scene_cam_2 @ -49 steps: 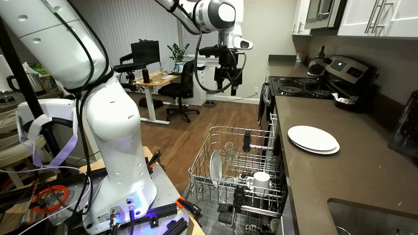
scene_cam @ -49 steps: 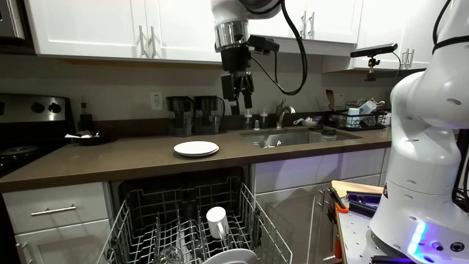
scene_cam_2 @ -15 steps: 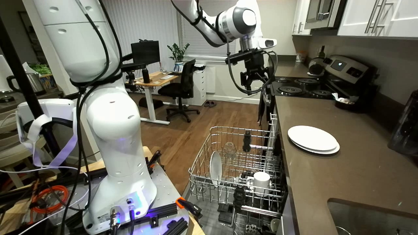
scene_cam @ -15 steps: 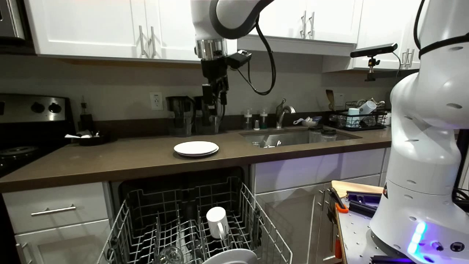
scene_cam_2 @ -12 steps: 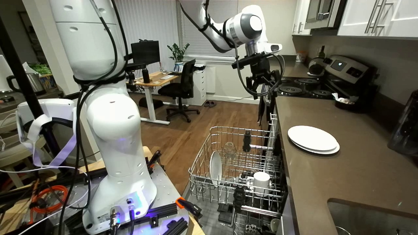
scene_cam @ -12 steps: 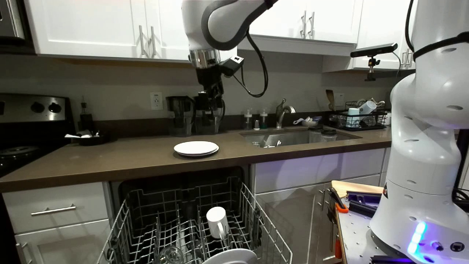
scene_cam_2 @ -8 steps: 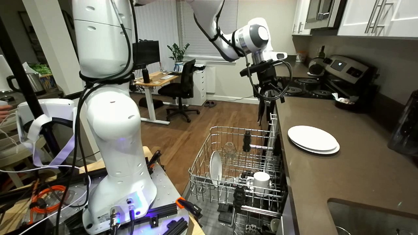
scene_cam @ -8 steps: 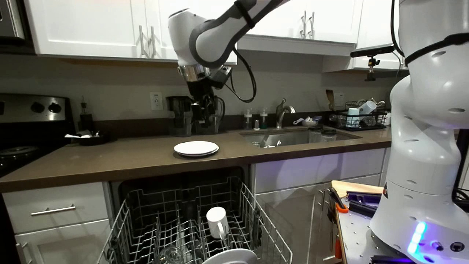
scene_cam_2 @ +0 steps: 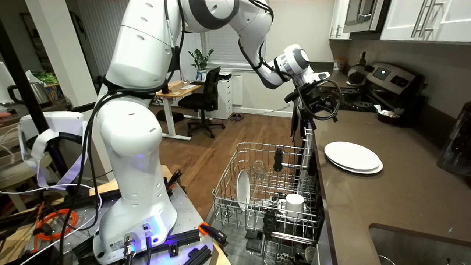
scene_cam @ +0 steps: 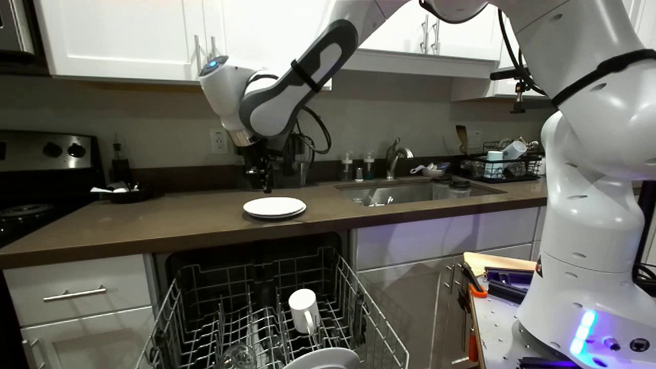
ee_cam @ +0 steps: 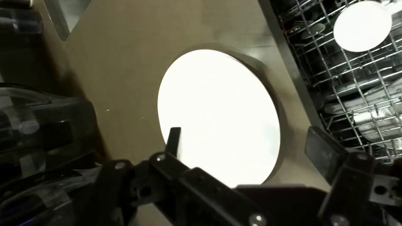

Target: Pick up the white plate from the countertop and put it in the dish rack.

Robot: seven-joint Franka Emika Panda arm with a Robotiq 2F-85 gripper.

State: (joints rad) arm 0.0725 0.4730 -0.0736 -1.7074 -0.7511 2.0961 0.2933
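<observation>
The wrist view is showing the gripper (ee_cam: 246, 146) with its fingers (ee_cam: 323, 153) standing wide apart, gripping nothing. Beyond them, the white plate (ee_cam: 216, 110) is lying flat on the countertop (ee_cam: 132, 78), near its front edge. In an exterior view, a second plate (scene_cam_2: 368, 172) is showing beneath it, and the gripper is hanging tilted, higher than both plates and apart from them. Lower down, in front of the countertop, the dish rack (scene_cam_2: 279, 180) is holding a white mug (scene_cam_2: 294, 203) and another plate (scene_cam_2: 243, 188) standing on edge.
</observation>
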